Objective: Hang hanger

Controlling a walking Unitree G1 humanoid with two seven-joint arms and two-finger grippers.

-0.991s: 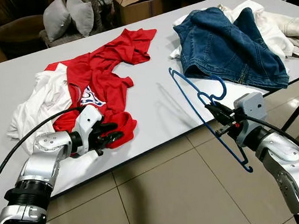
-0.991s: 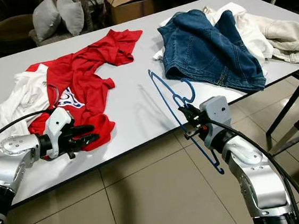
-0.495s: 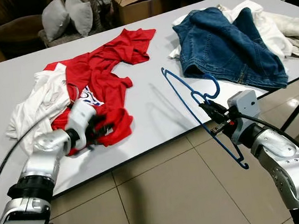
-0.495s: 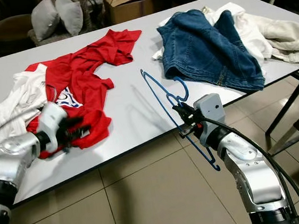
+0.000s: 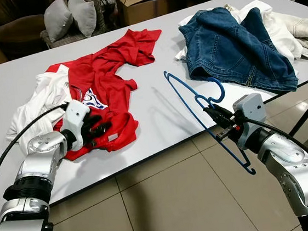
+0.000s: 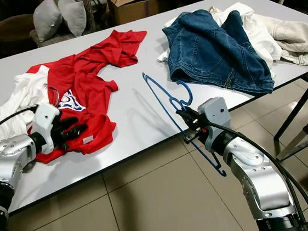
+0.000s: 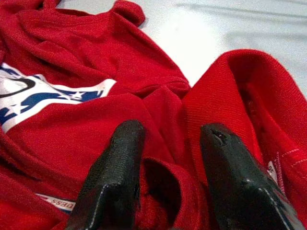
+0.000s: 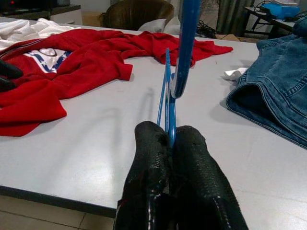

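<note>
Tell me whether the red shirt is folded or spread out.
Neither: the red shirt lies crumpled on the table, sleeves twisted, its near edge bunched between the left gripper fingers.

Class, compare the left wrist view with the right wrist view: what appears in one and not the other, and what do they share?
Left wrist view alone: the left gripper close up, its black fingers apart and pressed into folds of cloth, a white label at the hem. Right wrist view alone: the right gripper shut on the thin blue wire hanger, plus the blue denim jacket. Shared: the left gripper's fingers, and the crumpled red T-shirt with its white-and-blue print, lying on the grey tabletop.
</note>
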